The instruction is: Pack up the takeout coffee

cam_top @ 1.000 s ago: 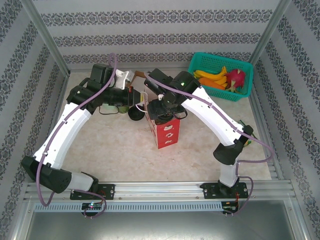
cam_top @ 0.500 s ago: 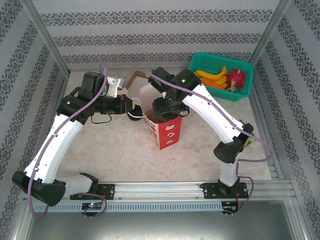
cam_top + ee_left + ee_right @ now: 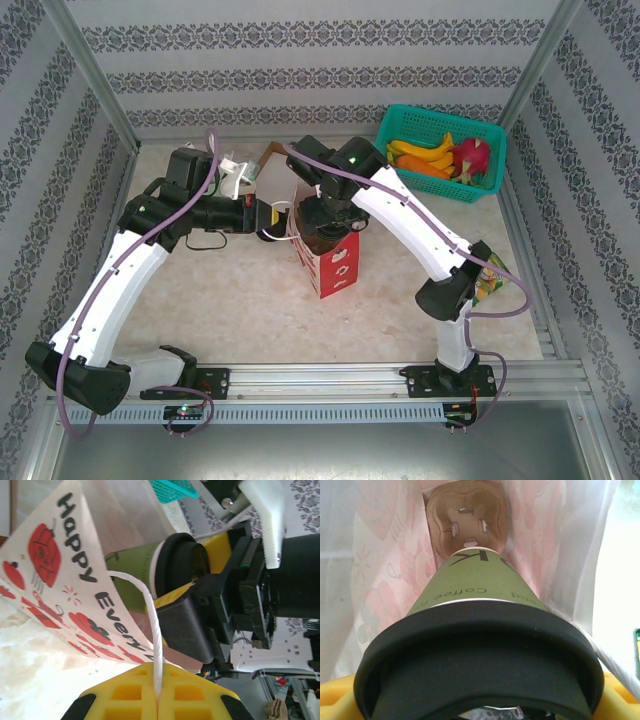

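Observation:
The takeout coffee point(image 3: 475, 580), a green cup with a black lid, hangs inside the mouth of the red and white paper bag point(image 3: 338, 265). My right gripper point(image 3: 325, 222) is shut on it at the lid, with yellow fingers point(image 3: 335, 700) on either side. Below the cup, at the bag's bottom, lies a brown pulp carrier point(image 3: 467, 515). My left gripper point(image 3: 157, 700) is shut on the bag's white string handle point(image 3: 150, 625) and holds it out to the left of the bag point(image 3: 50, 570). The left wrist view shows the cup point(image 3: 140, 575) beside the bag's printed wall.
A teal basket point(image 3: 400, 118) of fruit stands at the back right. A brown cardboard piece point(image 3: 272, 155) and a white object point(image 3: 240, 170) lie behind the bag. A green packet point(image 3: 492, 272) lies by the right arm's elbow. Patterned walls close in the table.
The left arm has moved slightly toward the front, still holding the string handle. The right gripper, with the cup, has stayed nearly in place over the bag.

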Motion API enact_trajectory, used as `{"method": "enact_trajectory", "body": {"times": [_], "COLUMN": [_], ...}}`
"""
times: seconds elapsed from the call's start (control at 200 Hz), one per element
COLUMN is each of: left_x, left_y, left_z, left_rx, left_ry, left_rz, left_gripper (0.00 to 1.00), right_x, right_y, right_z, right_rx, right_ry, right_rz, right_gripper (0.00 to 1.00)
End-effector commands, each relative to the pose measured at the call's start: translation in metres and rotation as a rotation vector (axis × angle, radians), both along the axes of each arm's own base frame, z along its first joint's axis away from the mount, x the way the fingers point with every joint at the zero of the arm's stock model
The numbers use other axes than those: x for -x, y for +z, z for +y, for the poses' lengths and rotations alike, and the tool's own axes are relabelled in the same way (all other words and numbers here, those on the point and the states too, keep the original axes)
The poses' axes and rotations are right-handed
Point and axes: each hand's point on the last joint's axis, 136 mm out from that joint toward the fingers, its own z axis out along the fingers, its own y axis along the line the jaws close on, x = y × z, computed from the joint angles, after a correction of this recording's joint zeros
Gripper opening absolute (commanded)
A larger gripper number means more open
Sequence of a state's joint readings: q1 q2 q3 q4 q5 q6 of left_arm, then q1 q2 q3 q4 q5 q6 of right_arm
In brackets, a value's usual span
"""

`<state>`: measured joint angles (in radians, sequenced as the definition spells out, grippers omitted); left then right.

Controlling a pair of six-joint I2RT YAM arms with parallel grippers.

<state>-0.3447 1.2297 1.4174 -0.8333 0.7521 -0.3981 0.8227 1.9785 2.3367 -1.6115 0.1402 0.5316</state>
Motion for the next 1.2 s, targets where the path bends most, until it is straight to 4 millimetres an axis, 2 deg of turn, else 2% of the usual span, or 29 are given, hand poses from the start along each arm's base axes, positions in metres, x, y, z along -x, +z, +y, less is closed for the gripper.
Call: {"method": "enact_trajectory", "body": {"times": [0.0,0.115,0.255,0.42,0.5,0.625,0.859,0.919,1.034,1.199], "left_x": [0.007,0.007,0.002,0.0,0.0,0.001,0.009,0.013,0.016,0.022], "left_y": [0.018,0.023,0.02,0.019,0.021,0.022,0.019,0.02,0.027,0.052], "left_z": [-0.01,-0.009,-0.014,-0.018,-0.018,-0.019,-0.016,-0.015,-0.008,0.005], "left_rx": [0.09,0.082,0.088,0.109,0.115,0.12,0.1,0.095,0.053,0.062], "left_ry": [-0.081,-0.086,-0.101,-0.117,-0.121,-0.132,-0.147,-0.167,-0.179,-0.219], "left_rz": [-0.041,-0.062,-0.038,-0.034,-0.04,-0.053,-0.074,-0.094,-0.154,-0.282], "left_gripper": [0.1,0.15,0.13,0.12,0.11,0.11,0.12,0.17,0.36,0.57], "right_x": [0.006,0.007,0.012,0.018,0.018,0.01,0.005,0.006,0.011,0.016], "right_y": [-0.007,0.001,0.018,0.025,0.02,0.0,-0.01,-0.011,-0.012,-0.012], "right_z": [-0.002,0.002,0.014,0.019,0.02,0.013,0.006,0.002,-0.004,-0.013], "right_rx": [0.049,0.031,-0.038,-0.071,-0.057,0.024,0.07,0.081,0.092,0.1], "right_ry": [0.025,0.03,0.036,0.028,0.027,0.01,0.03,0.038,0.067,0.106], "right_rz": [0.042,0.034,0.014,0.005,0.005,0.009,0.04,0.053,0.084,0.117], "right_gripper": [0.57,0.57,0.57,0.57,0.57,0.57,0.57,0.57,0.57,0.57]}}
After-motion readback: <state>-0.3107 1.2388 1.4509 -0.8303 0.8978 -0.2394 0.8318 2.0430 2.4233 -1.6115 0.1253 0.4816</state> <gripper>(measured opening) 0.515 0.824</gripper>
